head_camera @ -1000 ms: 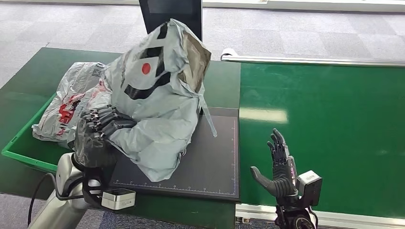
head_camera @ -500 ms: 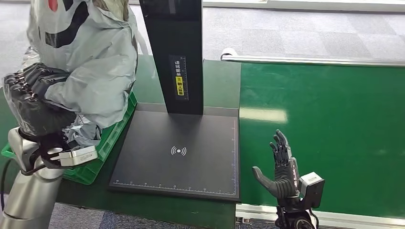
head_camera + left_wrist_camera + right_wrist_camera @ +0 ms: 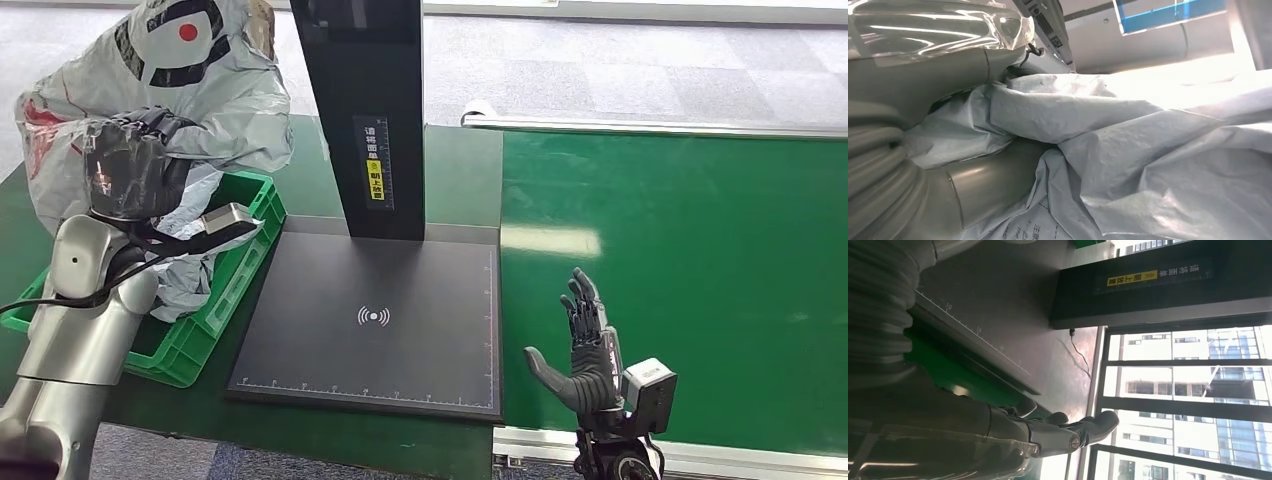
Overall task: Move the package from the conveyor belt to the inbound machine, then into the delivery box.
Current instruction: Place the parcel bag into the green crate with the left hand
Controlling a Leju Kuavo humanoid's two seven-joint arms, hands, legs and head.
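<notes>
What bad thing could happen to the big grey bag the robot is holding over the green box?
The grey package is bulky and bulges past the green delivery box toward the table, so it might land half out or slide off the rim when released. Another bag already lies in the box, leaving less room, so it may pile high and tip. The left hand grips loose plastic, which could snag on the fingers when it lets go.

The grey ribbed left hand [image 3: 923, 150] presses into a crumpled grey plastic mailer package [image 3: 1148, 165], its thick grey thumb [image 3: 993, 175] buried in the folds. The wrinkled film wraps around and beyond the hand, with small black printed text just past the thumb. Above the hand lies a glossy clear plastic sleeve [image 3: 943, 25].
</notes>
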